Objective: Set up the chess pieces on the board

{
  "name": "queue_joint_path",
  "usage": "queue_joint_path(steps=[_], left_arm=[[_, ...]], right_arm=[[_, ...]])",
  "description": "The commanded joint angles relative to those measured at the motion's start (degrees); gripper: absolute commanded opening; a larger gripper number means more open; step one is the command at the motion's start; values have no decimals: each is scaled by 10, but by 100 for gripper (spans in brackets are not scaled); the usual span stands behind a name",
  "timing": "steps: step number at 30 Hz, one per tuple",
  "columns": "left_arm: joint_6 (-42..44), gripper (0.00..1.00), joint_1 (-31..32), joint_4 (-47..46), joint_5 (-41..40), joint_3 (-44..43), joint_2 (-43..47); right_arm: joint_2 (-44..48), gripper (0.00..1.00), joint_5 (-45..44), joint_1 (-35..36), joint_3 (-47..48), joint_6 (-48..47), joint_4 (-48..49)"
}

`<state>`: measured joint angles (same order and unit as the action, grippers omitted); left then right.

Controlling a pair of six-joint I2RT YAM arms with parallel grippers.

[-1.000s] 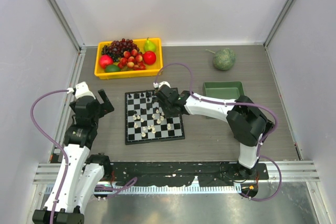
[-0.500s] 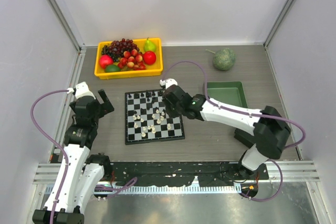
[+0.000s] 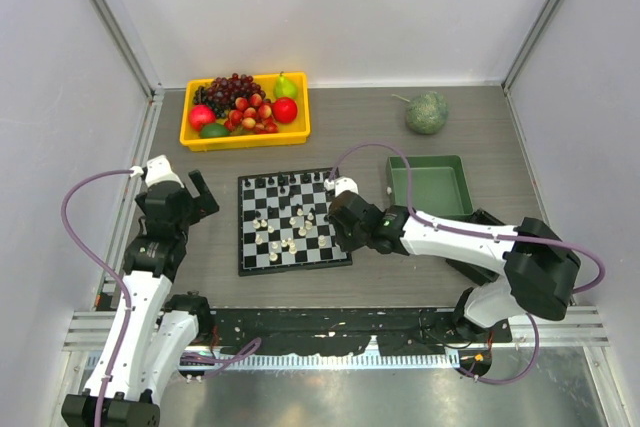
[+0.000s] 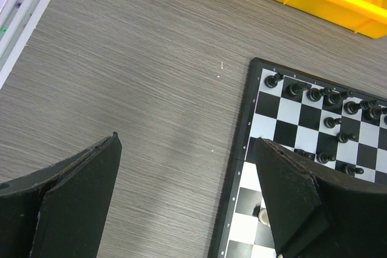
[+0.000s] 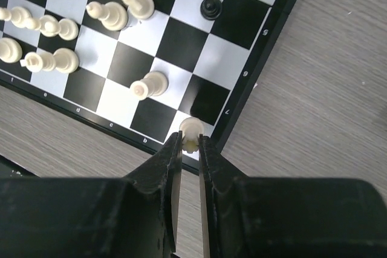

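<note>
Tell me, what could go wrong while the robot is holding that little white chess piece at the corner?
1. The right end effector pinches a white chess piece at the very corner of the chessboard. If it lets go crooked, the piece might topple off onto the table.
2. Close by stands another white piece. The fingers could bump it when they open.

Both arms wear white shells with black joint housings. A purple cable (image 3: 64, 222) loops off the left arm (image 3: 140, 307) toward nine o'clock. A second purple one (image 3: 365, 143) trails the right arm (image 3: 450, 237). The fingers (image 5: 154, 173) are matte black wedges.
</note>
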<state>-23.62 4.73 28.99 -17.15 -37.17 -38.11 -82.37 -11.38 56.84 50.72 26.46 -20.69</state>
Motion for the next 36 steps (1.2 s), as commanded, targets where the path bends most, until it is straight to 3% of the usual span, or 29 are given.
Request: queue_joint_path(steps=[1, 23, 36], left_arm=[[-7, 99, -3, -29, 11, -1, -2], [-11, 99, -4, -32, 12, 2, -9], [-11, 99, -5, -33, 12, 6, -10]], right_arm=[[-7, 8, -16, 19, -4, 25, 25], [-29, 11, -48, 46, -18, 40, 11], [2, 37, -57, 49, 13, 18, -8]])
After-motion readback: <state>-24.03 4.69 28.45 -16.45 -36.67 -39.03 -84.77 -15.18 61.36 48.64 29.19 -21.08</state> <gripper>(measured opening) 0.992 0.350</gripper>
